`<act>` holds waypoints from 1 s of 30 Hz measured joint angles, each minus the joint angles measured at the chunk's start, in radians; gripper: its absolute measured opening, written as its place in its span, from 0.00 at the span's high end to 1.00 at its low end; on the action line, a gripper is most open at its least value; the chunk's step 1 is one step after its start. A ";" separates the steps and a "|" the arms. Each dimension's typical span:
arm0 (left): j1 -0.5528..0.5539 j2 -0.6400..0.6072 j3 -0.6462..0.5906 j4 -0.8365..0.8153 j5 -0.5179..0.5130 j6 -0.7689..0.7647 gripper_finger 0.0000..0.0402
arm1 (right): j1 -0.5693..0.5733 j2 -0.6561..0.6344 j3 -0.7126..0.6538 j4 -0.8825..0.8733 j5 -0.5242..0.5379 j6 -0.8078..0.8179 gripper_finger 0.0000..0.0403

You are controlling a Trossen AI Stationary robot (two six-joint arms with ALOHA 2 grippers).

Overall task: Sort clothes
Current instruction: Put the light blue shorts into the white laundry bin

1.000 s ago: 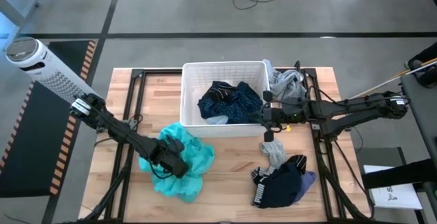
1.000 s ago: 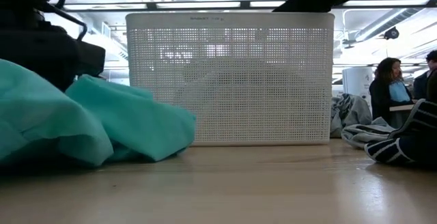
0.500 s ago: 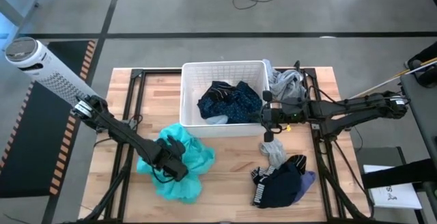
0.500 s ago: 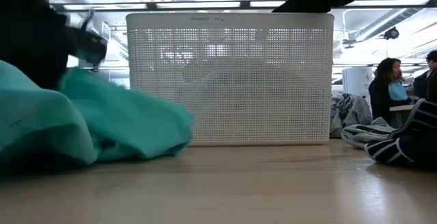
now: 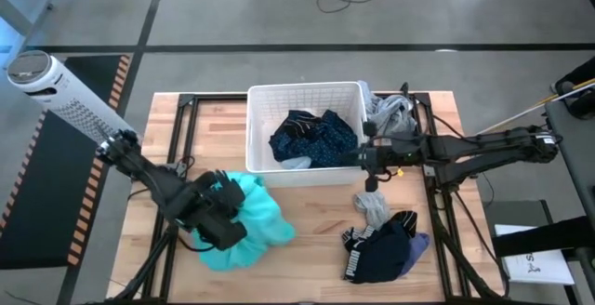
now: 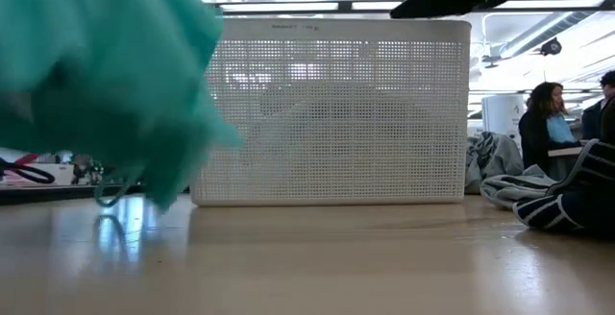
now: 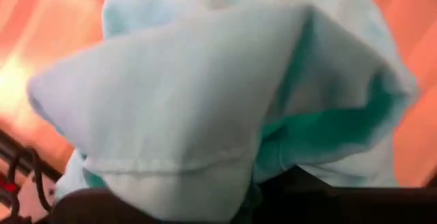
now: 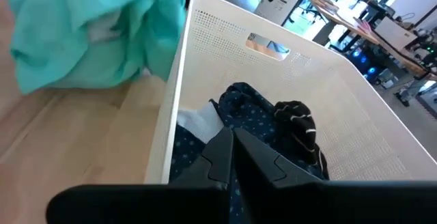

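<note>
Bin [image 5: 260, 100] holds a navy garment [image 5: 311, 138]; left hand [image 5: 221, 214] grips the teal garment [image 5: 256, 221], right hand [image 5: 364, 158] closed empty.

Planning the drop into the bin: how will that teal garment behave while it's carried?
The teal garment, pinched in the shut left gripper, is probably floppy: in the low view it hangs in loose folds off the table. It looks light, bunching softly. A trailing edge may well snag the white bin rim.

teal garment [image 6: 106, 75] blurred, cut off at frame edge, left gripper out of frame
</note>
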 joint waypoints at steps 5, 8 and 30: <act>-0.029 -0.001 0.175 -0.028 -0.079 0.043 1.00 | 0.000 -0.025 0.000 -0.024 -0.001 0.011 1.00; -0.035 -0.001 0.261 -0.027 -0.121 0.097 1.00 | 0.000 -0.031 0.000 -0.029 -0.002 0.012 1.00; 0.244 -0.001 0.679 0.078 -0.661 0.723 1.00 | 0.000 -0.038 0.000 -0.030 -0.009 0.042 1.00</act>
